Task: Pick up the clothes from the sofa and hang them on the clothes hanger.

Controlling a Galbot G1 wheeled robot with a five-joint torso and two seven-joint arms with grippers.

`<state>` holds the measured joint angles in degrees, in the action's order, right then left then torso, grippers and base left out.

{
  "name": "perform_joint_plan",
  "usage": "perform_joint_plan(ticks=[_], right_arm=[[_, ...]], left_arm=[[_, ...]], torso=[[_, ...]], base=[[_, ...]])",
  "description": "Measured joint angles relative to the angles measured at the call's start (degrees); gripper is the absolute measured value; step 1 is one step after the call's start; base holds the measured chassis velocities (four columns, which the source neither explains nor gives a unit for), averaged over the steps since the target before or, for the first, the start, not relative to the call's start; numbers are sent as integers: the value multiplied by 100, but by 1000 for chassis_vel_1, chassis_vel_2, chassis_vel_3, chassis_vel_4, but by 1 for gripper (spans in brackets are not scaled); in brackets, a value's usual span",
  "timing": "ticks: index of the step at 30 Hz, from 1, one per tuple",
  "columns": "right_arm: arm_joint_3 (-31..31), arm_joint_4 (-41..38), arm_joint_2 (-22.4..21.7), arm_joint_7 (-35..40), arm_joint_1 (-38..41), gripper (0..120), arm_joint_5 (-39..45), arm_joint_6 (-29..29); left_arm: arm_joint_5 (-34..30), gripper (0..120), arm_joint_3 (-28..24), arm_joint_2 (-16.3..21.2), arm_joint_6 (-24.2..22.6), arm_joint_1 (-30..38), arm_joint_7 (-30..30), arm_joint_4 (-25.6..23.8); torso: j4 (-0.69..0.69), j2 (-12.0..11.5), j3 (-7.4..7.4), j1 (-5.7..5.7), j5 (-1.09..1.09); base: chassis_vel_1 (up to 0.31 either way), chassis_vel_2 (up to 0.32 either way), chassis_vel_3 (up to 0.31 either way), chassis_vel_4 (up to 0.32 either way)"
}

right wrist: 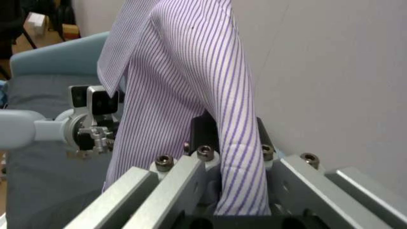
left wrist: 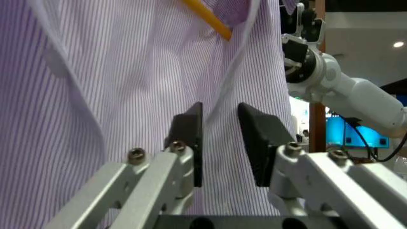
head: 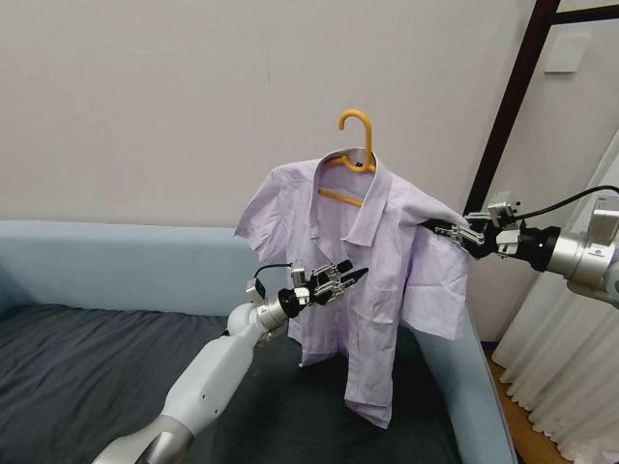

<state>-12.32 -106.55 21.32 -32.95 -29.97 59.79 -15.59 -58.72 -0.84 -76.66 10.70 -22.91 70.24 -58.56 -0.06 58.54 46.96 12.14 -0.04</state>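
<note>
Striped shirt (head: 387, 290) draped on a yellow hanger (head: 359, 166), raised in the air. The hanger's hook rises out of the shirt's collar, and its bar shows in the open neck. The sofa (head: 116, 266) lies below and behind the shirt, whose hem hangs over the dark seat.

Right pincer (head: 437, 229) at the shirt's sleeve on the robot's right. In the right wrist view its pads are clamped on a fold of the striped cloth (right wrist: 232, 143).

Left pincer (head: 352, 278) at the shirt's front, near the placket at mid-height. In the left wrist view its two black pads (left wrist: 188, 143) stand a little apart and grip nothing, with the shirt's cloth just beyond the gap.
</note>
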Motion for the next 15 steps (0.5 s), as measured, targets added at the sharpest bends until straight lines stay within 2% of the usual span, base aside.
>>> perform_joint_plan(ticks=[1,2,5,10,15], right_arm=[[3,16,3,0,4,0,-14,11],[3,16,3,0,4,0,-14,11],[30,85,3,0,16,0,-51,30],[49,147,7,23,13,0,-75,59],[50,166,71,28,-4,0,-80,69]], left_arm=[[-20,16,-47,78,11,36,-33,-64],[-20,16,-47,78,11,36,-33,-64],[-11,3,-166,254,86,162,-92,-203],[195,0,-242,401,281,396,-301,-281],[665,0,-221,477,495,731,-603,-312]], torso=[[0,0,0,0,0],[0,0,0,0,0],[-1,0,0,0,0],[-1,0,0,0,0],[-2,0,0,0,0]], base=[[0,0,0,0],[0,0,0,0],[0,0,0,0],[0,0,0,0],[0,0,0,0]])
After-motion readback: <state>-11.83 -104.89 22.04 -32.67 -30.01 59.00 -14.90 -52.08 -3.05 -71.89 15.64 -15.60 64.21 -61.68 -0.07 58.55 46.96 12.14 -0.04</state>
